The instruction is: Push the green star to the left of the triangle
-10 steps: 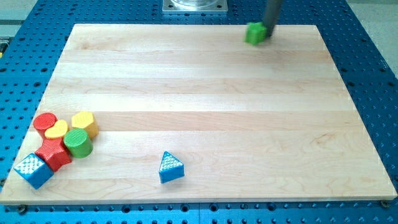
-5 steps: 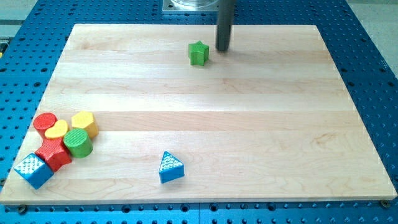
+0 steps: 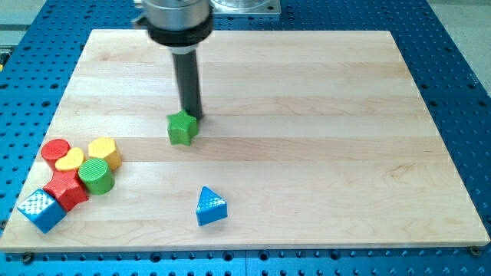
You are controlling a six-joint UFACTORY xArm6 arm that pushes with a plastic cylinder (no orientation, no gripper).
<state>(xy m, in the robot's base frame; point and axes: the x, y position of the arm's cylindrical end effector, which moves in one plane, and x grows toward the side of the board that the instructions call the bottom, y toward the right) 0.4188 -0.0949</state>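
Note:
The green star (image 3: pixel 182 128) lies on the wooden board (image 3: pixel 322 153), left of centre. My tip (image 3: pixel 192 116) touches its upper right side. The blue triangle (image 3: pixel 210 206) lies near the board's bottom edge, below and slightly right of the star, well apart from it.
A cluster sits at the board's bottom left: a red cylinder (image 3: pixel 55 151), a yellow heart (image 3: pixel 71 160), a yellow block (image 3: pixel 104 152), a green cylinder (image 3: pixel 97 175), a red block (image 3: pixel 65 189) and a blue cube (image 3: pixel 41 208).
My tip has pushed the green star from the board's top right down and to the left, to left of centre. The triangle and the cluster have not moved.

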